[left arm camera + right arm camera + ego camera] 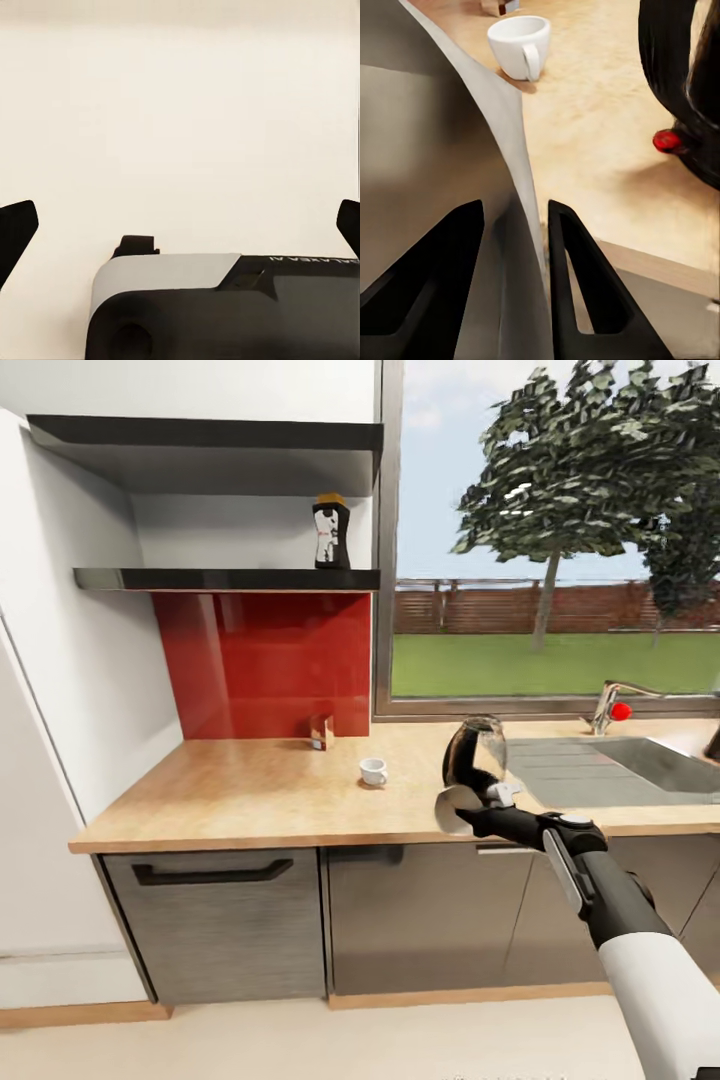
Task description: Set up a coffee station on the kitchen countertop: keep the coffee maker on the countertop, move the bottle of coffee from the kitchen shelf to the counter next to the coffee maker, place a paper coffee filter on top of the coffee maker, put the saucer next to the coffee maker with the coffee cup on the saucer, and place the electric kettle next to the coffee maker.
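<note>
My right gripper (462, 812) is shut on the rim of the white saucer (450, 807), held on edge just off the front edge of the kitchen countertop (250, 790). In the right wrist view the saucer (435, 112) stands between the fingers (577, 262). Right behind it stands the dark glass electric kettle (474, 753) with its red switch (667, 140). The white coffee cup (373, 771) sits on the wood to the kettle's left. Up on the thin kitchen shelf (230, 578) is the bottle of coffee (331, 532). My left gripper (184, 217) is wide open over pale floor.
A small brown-and-white item (321, 731) stands by the red backsplash. The steel sink (620, 765) and tap (612, 708) lie right of the kettle. A dark shape (712, 745) is cut off at the right edge. A thicker dark slab (210, 435) hangs above the shelf.
</note>
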You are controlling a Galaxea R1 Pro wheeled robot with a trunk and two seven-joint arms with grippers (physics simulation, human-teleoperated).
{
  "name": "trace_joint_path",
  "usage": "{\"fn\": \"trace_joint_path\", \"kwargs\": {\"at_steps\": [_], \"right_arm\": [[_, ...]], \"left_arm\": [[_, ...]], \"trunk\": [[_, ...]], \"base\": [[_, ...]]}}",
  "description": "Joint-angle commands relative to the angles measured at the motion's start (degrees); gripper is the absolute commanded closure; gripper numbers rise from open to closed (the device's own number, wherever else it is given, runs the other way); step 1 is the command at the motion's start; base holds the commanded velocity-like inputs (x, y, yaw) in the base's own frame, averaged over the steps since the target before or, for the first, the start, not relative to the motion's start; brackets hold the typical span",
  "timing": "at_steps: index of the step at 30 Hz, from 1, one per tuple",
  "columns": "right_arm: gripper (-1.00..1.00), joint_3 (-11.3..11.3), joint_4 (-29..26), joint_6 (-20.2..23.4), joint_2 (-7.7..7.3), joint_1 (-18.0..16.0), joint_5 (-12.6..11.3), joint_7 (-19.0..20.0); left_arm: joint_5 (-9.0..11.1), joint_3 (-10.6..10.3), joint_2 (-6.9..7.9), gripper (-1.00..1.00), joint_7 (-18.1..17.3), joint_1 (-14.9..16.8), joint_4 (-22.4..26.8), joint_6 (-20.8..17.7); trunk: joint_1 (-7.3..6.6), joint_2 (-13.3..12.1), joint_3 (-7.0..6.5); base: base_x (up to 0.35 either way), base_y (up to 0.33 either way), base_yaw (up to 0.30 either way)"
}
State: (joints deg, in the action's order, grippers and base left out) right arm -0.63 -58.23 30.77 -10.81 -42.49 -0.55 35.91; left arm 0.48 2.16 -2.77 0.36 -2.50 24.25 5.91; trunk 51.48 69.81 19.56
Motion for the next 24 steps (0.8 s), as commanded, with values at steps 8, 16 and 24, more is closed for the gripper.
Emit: {"fn": "trace_joint_path", "kwargs": {"at_steps": [8, 16, 24], "right_arm": [[1.00, -0.1, 0.0, 0.4, -0.08, 0.0, -0.1, 0.4], [1.00, -0.1, 0.0, 0.4, -0.08, 0.0, -0.1, 0.5], [1.00, -0.1, 0.0, 0.4, -0.09, 0.0, -0.1, 0.5]], "left_arm": [[0.0, 0.2, -0.04, -1.00, 0.0, 0.0, 0.1, 0.1], [0.0, 0.2, -0.04, -1.00, 0.0, 0.0, 0.1, 0.1], [0.0, 0.2, -0.04, -1.00, 0.0, 0.0, 0.1, 0.1]], "trunk": [[0.00, 0.0, -0.15], [0.00, 0.0, -0.36], [0.00, 0.0, -0.58]], "base": [[0.000, 0.000, -0.236], [0.000, 0.000, -0.243], [0.000, 0.000, -0.243]]}}
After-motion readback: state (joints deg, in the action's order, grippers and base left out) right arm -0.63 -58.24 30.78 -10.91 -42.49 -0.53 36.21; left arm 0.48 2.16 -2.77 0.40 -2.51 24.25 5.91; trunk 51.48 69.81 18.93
